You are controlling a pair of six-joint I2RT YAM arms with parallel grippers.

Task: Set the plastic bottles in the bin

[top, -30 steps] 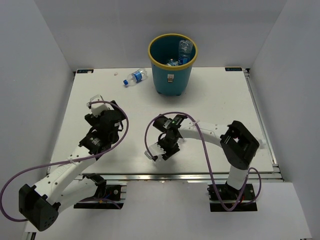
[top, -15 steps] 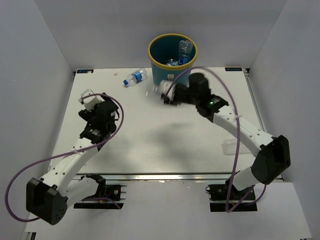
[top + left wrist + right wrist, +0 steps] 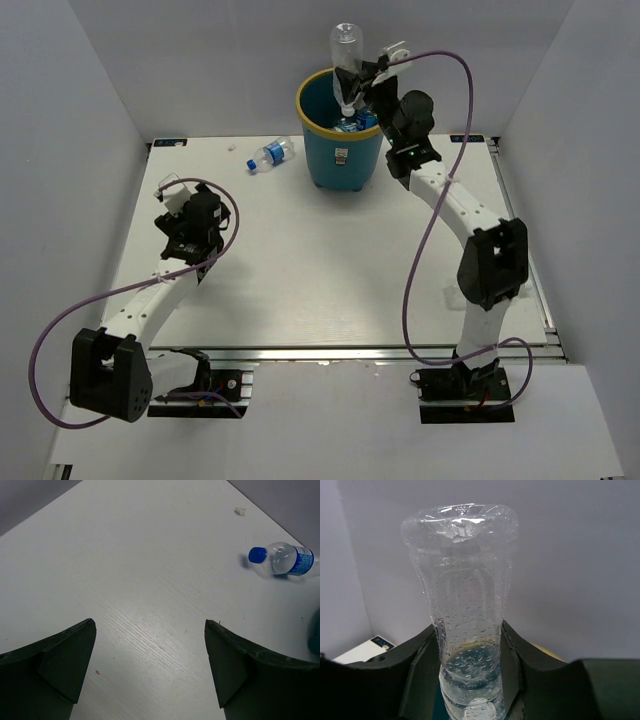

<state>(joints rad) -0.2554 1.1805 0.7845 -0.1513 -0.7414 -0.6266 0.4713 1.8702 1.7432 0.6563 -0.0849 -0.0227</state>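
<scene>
My right gripper [image 3: 352, 80] is shut on a clear unlabelled bottle [image 3: 345, 60] and holds it upside down over the teal bin [image 3: 345, 155] with the yellow rim. In the right wrist view the bottle [image 3: 465, 605] stands between the two fingers [image 3: 417, 670], wet inside. Several blue-labelled bottles [image 3: 352, 124] lie in the bin. One blue-labelled bottle [image 3: 270, 155] lies on the table left of the bin; it also shows in the left wrist view [image 3: 285, 560]. My left gripper [image 3: 172, 192] is open and empty over the table's left side, its fingers [image 3: 65, 665] wide apart.
The white table [image 3: 320, 260] is walled by grey panels at left, back and right. A small white scrap [image 3: 231, 147] lies near the far edge, also in the left wrist view [image 3: 240, 511]. Purple cables loop from both arms.
My right arm has swung from the table's near middle up to the bin, carrying the clear bottle above the rim. My left gripper has moved a little farther left and back.
</scene>
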